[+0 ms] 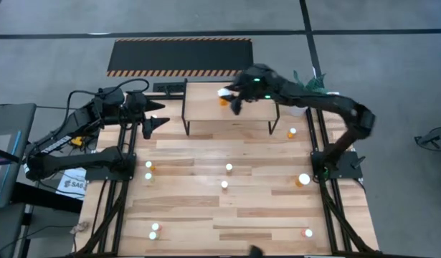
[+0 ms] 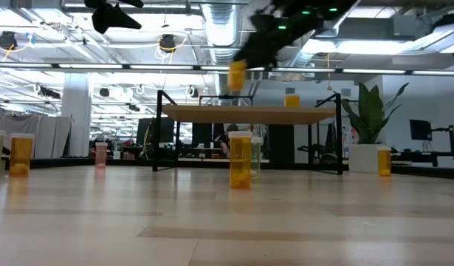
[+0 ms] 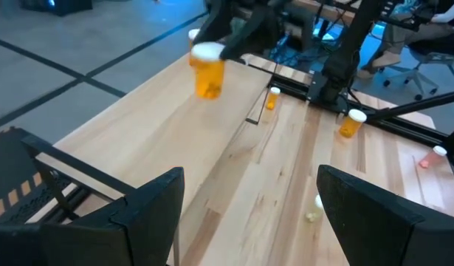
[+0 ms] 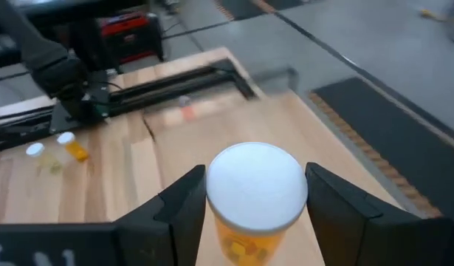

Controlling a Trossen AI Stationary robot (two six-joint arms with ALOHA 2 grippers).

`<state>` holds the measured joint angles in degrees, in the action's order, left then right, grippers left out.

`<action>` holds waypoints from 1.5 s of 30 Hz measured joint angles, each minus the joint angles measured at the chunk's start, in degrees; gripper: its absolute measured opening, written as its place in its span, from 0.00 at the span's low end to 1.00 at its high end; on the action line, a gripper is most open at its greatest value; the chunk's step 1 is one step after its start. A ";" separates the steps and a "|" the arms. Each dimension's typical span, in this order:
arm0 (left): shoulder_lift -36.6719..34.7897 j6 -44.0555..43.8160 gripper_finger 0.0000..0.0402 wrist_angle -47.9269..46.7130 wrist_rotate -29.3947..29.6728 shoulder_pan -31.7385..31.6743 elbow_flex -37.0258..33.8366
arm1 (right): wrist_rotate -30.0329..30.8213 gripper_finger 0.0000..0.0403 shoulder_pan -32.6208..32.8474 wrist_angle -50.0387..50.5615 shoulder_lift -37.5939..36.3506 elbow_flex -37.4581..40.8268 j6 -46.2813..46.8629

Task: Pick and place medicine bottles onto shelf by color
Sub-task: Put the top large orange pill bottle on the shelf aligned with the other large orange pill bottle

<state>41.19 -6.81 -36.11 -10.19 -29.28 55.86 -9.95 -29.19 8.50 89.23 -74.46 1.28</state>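
Between the right gripper's fingers sits an orange bottle, jaws part-closed on it, above the shelf. Risk: released this high, it topples. Left gripper idles open.

Orange bottle above shelf

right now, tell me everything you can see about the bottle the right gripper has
The bottle is a small clear-orange cylinder with a round white cap, with small yellow-orange pieces inside near its bottom. It stands upright, clamped between the right gripper's two dark fingers just under the cap. It hangs in the air above the light-wood shelf, about midway from front to back, clear of the board in the low view. Nothing but the fingers touches it.
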 joint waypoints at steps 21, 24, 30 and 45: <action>0.83 -1.86 0.74 6.87 1.88 0.00 0.00 | 12.82 0.55 -7.37 -3.19 -20.57 26.24 2.73; 0.81 -2.04 0.74 6.68 1.86 0.00 0.00 | 14.46 0.55 -7.37 -3.18 -20.65 26.54 1.85; 0.81 -2.40 0.74 6.68 1.90 0.00 0.00 | 14.57 0.55 -7.34 -3.11 -20.67 26.56 0.37; 0.81 -2.89 0.74 6.68 2.00 0.00 0.00 | 14.81 0.57 -8.09 -2.94 -20.67 26.56 0.02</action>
<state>42.00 -9.69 -29.43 -8.19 -29.28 55.86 4.86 -37.28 5.56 68.55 -47.90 1.30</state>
